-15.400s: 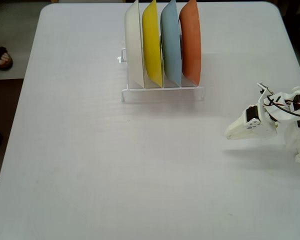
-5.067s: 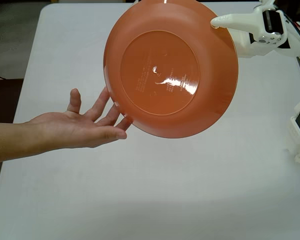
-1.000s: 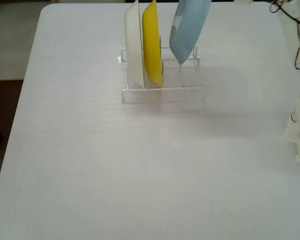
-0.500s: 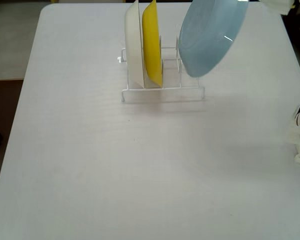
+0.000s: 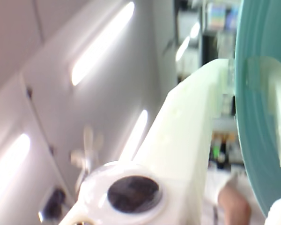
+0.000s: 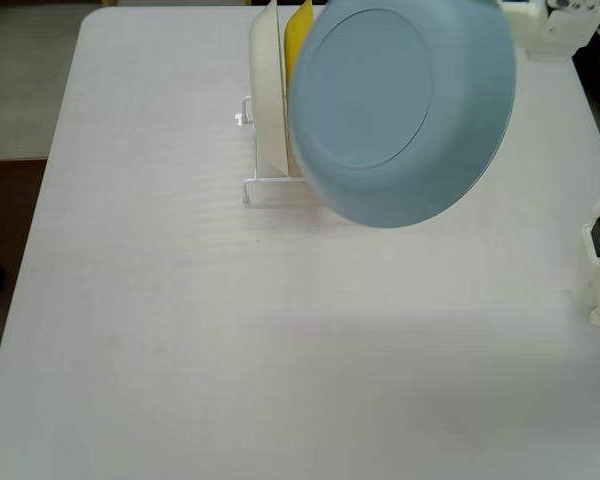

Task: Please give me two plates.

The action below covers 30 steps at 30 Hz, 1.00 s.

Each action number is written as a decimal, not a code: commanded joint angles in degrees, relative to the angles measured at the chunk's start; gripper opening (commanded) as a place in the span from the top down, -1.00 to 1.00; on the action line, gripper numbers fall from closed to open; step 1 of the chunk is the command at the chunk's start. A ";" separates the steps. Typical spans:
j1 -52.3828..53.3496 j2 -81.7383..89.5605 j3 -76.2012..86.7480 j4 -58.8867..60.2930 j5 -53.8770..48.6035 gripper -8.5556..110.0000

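Since half a second ago we see the light blue plate [image 6: 400, 110] swing face-on, upper centre (hiding the rack), gripper [image 6: 510, 25] clamping its rim.

Rack [image 6: 250, 188] mostly behind blue plate [image 6: 400, 110]

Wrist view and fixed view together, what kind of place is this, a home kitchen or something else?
Probably an office or lab, not a kitchen. The wrist view shows long ceiling lights; the fixed view shows a plain white table holding a wire dish rack with white and yellow plates in it, with the light blue plate held above.
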 commanded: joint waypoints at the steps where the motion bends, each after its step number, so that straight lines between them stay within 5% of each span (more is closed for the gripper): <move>1: -3.52 -0.88 1.41 -11.51 -2.72 0.86; 17: -2.90 -13.18 7.82 -39.81 -7.21 0.86; 30: -2.81 -17.58 7.82 -46.05 -7.38 0.86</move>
